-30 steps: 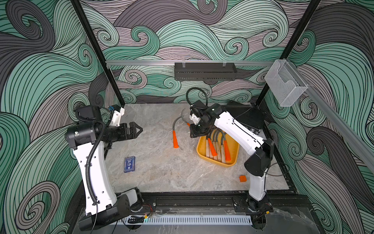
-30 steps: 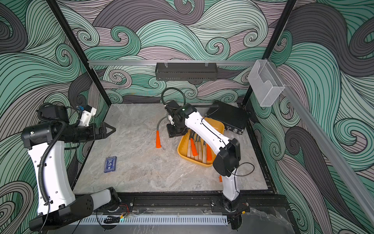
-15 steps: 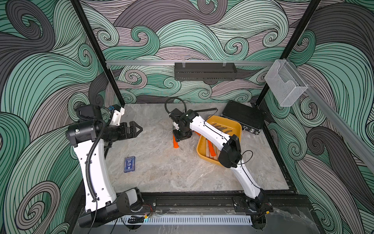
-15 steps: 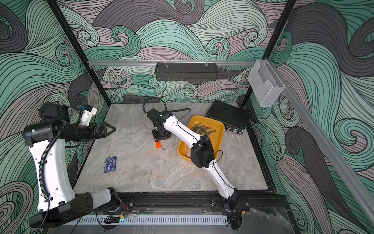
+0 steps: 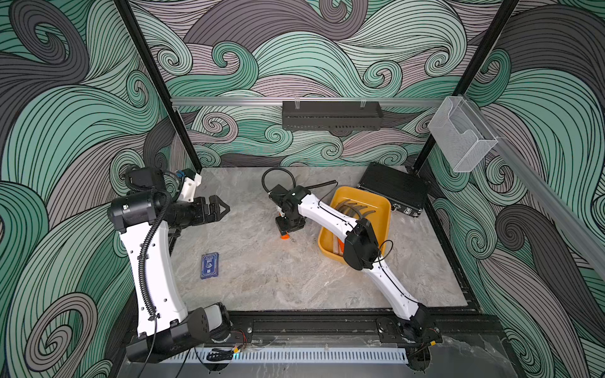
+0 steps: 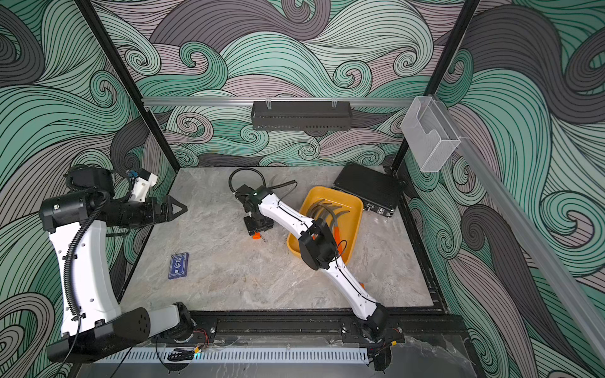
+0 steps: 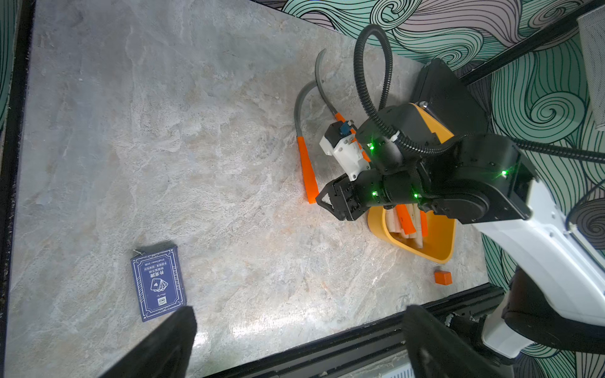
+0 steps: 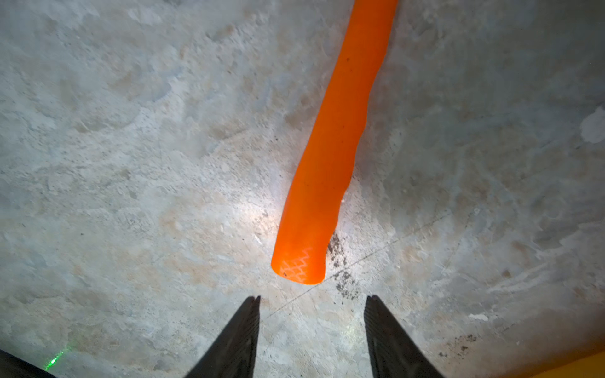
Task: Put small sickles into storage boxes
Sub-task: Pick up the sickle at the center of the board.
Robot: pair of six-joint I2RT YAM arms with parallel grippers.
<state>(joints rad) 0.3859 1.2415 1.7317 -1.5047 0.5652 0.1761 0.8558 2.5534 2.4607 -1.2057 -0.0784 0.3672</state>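
Near surface's middle, beside tray | step: approach to loose sickle | right gripper half-spread, empty, at orange handle's butt | left gripper wide, idle | next: straddle handle, pinch

Note that both arms are built alike: the left arm and the right arm have white shells between black joint housings. Corrugated black conduit runs along the left arm, and a thin black wire along the right. Green LEDs dot the right arm's black wrist, next to a white camera mount. The right gripper has black wedge fingers, finely ribbed.
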